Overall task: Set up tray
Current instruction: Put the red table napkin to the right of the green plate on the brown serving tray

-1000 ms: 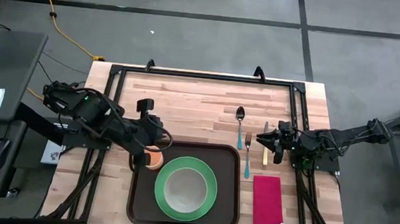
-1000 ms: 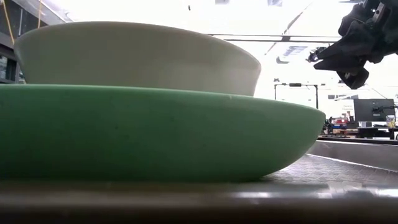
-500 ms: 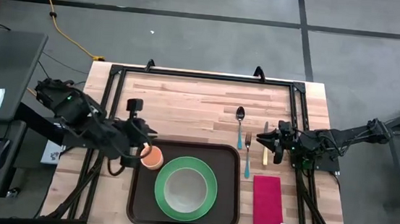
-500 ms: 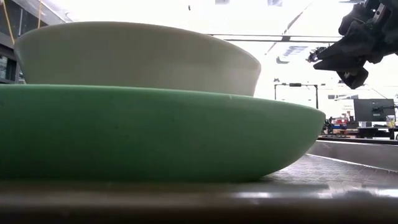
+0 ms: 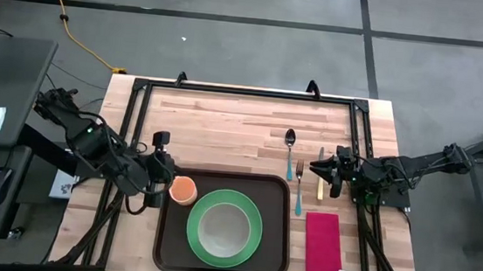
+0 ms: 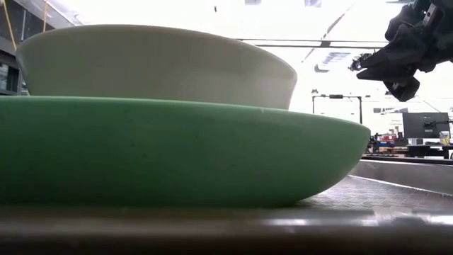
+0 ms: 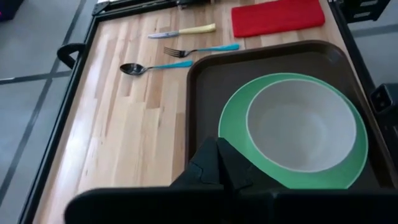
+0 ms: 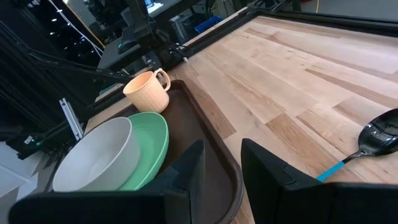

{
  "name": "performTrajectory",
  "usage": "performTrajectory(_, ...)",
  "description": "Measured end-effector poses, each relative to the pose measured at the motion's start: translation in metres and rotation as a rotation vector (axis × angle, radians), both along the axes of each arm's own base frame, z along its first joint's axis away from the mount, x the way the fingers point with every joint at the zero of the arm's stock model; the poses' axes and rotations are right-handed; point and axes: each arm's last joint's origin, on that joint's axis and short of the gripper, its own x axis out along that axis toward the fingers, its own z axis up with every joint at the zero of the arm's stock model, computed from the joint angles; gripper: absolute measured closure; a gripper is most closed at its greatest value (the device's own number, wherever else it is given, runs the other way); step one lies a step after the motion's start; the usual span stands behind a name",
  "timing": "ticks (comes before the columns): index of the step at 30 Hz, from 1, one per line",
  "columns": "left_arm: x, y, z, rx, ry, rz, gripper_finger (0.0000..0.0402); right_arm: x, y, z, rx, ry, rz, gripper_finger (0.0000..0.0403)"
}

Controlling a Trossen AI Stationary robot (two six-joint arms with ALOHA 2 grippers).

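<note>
**Tray with plate, bowl and cup on a wooden worktop, both arms off to the sides**

A dark brown tray (image 5: 222, 224) with a raised rim lies at the near middle of the pale wooden worktop (image 5: 225, 125). On it sits a green plate (image 5: 224, 227), and a cream bowl (image 5: 223, 227) rests in the middle of the plate. An orange cup (image 5: 183, 189) with a handle stands on the tray's far left corner, just beside the plate.

To the right of the tray, flat on the worktop, lie three pieces of cutlery side by side. A fork (image 5: 298, 189) with a blue handle is nearest the tray. A spoon (image 5: 289, 150) with a blue handle lies a little farther back. A knife (image 5: 319, 175) with a yellow handle lies right of them. A red napkin (image 5: 324, 246) lies at the near right, apart from the tray.

The left tool (image 5: 162, 149) hangs over the worktop just left of the tray, near the cup and touching nothing. Its fingers are together.

The right tool (image 5: 317, 168) hovers by the knife at the right side of the worktop. Its fingers (image 8: 186, 171) stand apart, with nothing between them.
</note>
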Motion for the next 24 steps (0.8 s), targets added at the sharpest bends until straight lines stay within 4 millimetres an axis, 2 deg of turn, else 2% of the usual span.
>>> performTrajectory(10, -0.004, 0.003, -0.014, 0.015, 0.017, 0.003, 0.0334, 0.000, 0.000, 0.000, 0.003, 0.000, 0.002, 0.0320)
performTrajectory(24, -0.016, 0.013, -0.012, 0.077, 0.035, 0.037, 0.0330, 0.000, 0.000, 0.000, 0.005, -0.004, 0.004, 0.0320)
